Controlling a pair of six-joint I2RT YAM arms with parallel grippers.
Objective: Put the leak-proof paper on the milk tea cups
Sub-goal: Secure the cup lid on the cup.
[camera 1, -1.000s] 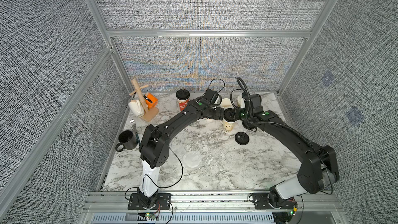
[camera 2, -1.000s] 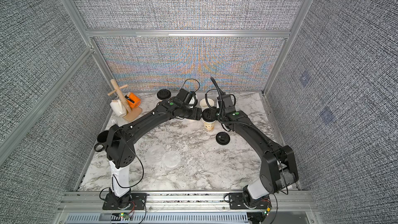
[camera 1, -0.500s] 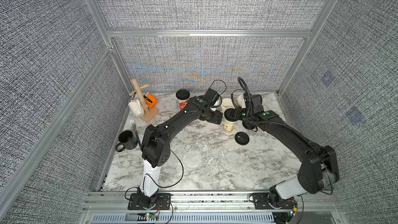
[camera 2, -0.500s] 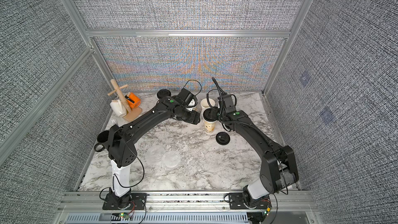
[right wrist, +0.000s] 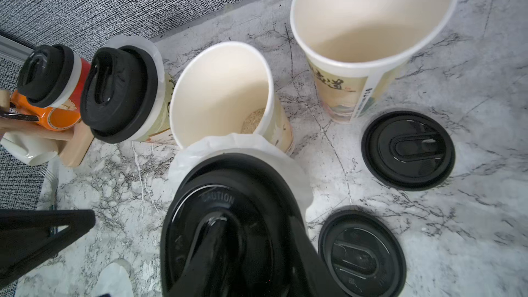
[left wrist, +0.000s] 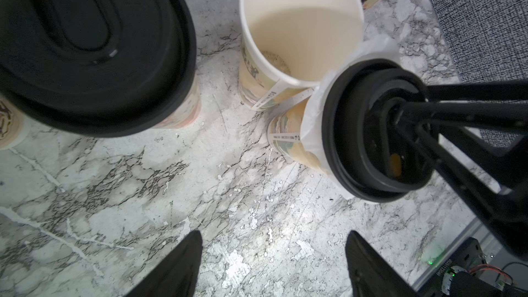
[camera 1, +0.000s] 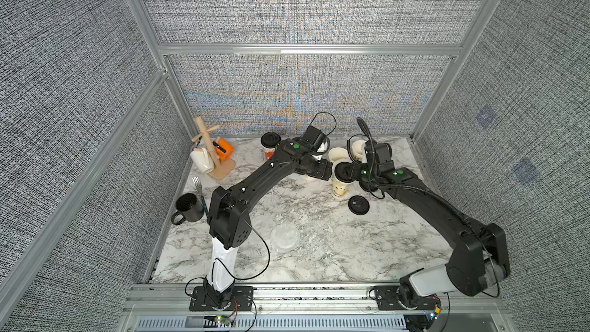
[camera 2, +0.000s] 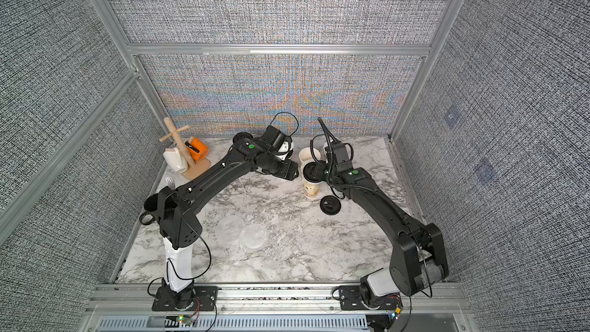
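Observation:
My right gripper (camera 1: 349,170) (right wrist: 251,241) rests partly open on a black lid (right wrist: 228,224) that sits on a beige milk tea cup (camera 1: 339,188). Whitish leak-proof paper (right wrist: 237,144) (left wrist: 313,115) sticks out under that lid. Two milk tea cups (right wrist: 220,81) (right wrist: 371,15) stand behind it with bare open mouths. Another beige cup (right wrist: 123,92) and a red one (camera 1: 270,145) carry black lids over film. My left gripper (camera 1: 319,172) (left wrist: 273,234) hangs open over bare marble beside the cup under my right gripper. Loose film discs (camera 2: 253,235) (camera 2: 228,227) lie at the table's middle.
Two loose black lids (right wrist: 407,150) (right wrist: 361,252) lie on the marble right of the cups. A wooden mug tree (camera 1: 212,154) with an orange and a white mug stands at the back left. A black mug (camera 1: 188,207) and a fork (camera 1: 197,183) sit at the left edge.
My left gripper has barely moved and is still beside the lidded cup. The right gripper has stayed on the lid.

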